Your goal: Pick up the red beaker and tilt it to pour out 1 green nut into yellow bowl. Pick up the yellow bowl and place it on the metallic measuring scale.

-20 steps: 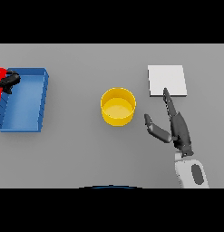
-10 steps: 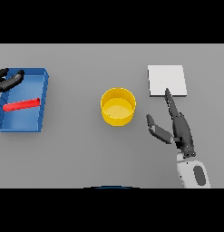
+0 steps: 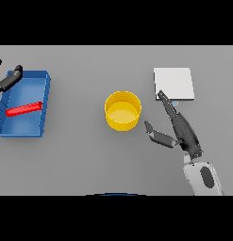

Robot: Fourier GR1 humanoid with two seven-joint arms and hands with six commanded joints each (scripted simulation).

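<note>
The red beaker (image 3: 24, 109) lies on its side inside the blue bin (image 3: 42, 106) at the left of the table. My left hand (image 3: 8, 80) is at the view's left edge, above the bin's far left corner, open and apart from the beaker. In the middle stands the yellow bowl (image 3: 122, 110), upright; its inside shows only yellow. My right hand (image 3: 180, 128) rests open to the right of the bowl, thumb towards the bowl and straight fingers pointing at the metallic scale (image 3: 173, 84). Its fingertips reach the scale's near left corner.
The blue bin takes up the table's left side, with walls around the lying beaker. The flat square scale sits at the back right, a short way beyond and right of the bowl.
My left hand, which held the red beaker above the bin's far left corner, has let go and drawn away to the left. The beaker now lies in the bin. The right hand has barely shifted.
</note>
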